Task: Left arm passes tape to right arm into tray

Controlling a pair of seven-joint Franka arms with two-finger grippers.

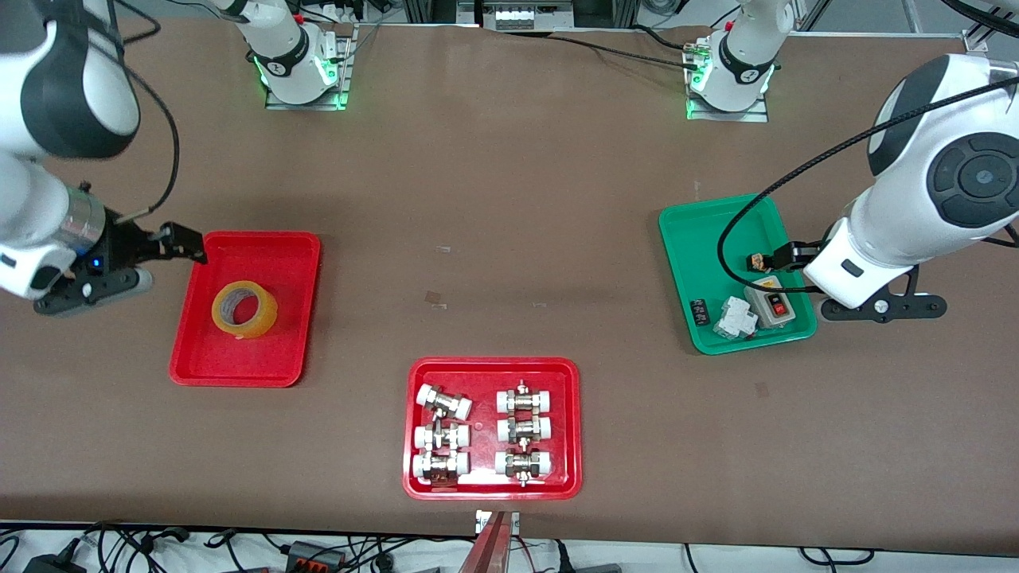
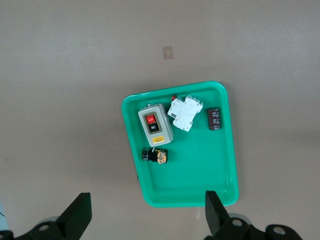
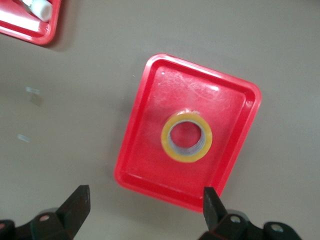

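Tabletop (image 1: 509, 239) first: brown, wide, carrying three trays. Down nearest the front camera, mid-table, sits the red tray of fittings (image 1: 492, 485), six white-capped metal fittings (image 1: 443, 403) laid in two columns. Toward the left arm's end lies the green tray (image 1: 685, 239), holding a grey switch box (image 2: 155, 125), a white breaker (image 2: 185, 113), a small black cylinder (image 2: 214, 119) and a little black-and-orange part (image 2: 156, 155). Toward the right arm's end, the plain red tray (image 1: 239, 366), and the tape (image 1: 244, 309) is lying flat inside it, about the middle. Left claw (image 2: 145, 220) hangs over the green tray's edge, fingers spread wide, nothing in them. Right claw (image 3: 145, 217) hovers just off the red tray's rim, also wide open and empty.
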